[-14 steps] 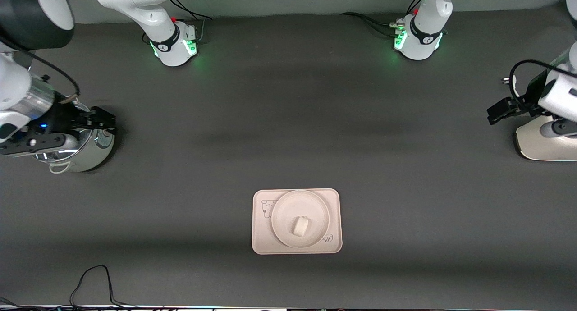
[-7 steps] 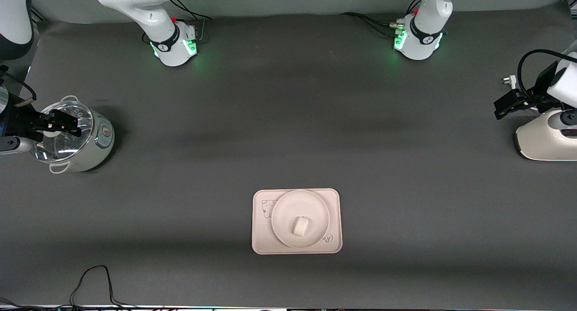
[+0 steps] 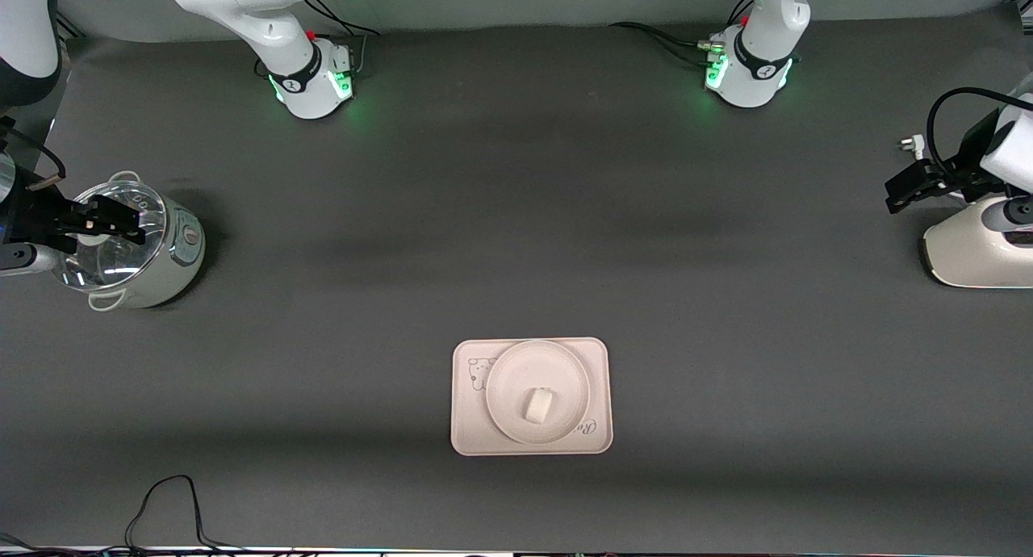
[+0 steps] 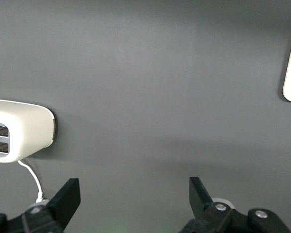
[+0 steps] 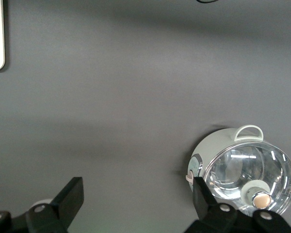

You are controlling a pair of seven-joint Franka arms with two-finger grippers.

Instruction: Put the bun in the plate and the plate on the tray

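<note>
Off-white, the bun [image 3: 538, 404] lay in the plate [image 3: 504, 379] on the tray [image 3: 464, 436], long axis nearly toward the front camera, while the left end effector [image 3: 910, 187] over the toaster [image 3: 964, 254] and the right end effector [image 3: 121, 221] over the pot [image 3: 161, 278] gaped wide, empty.

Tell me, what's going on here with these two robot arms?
The job looks finished: the bun lies in the plate, and the plate sits on the tray, nearer the front camera than the arms. Neither arm holds anything. The right pincer hangs open over the glass-lidded pot at the right arm's end of the table. The left pincer hangs open above the white toaster at the left arm's end.
</note>
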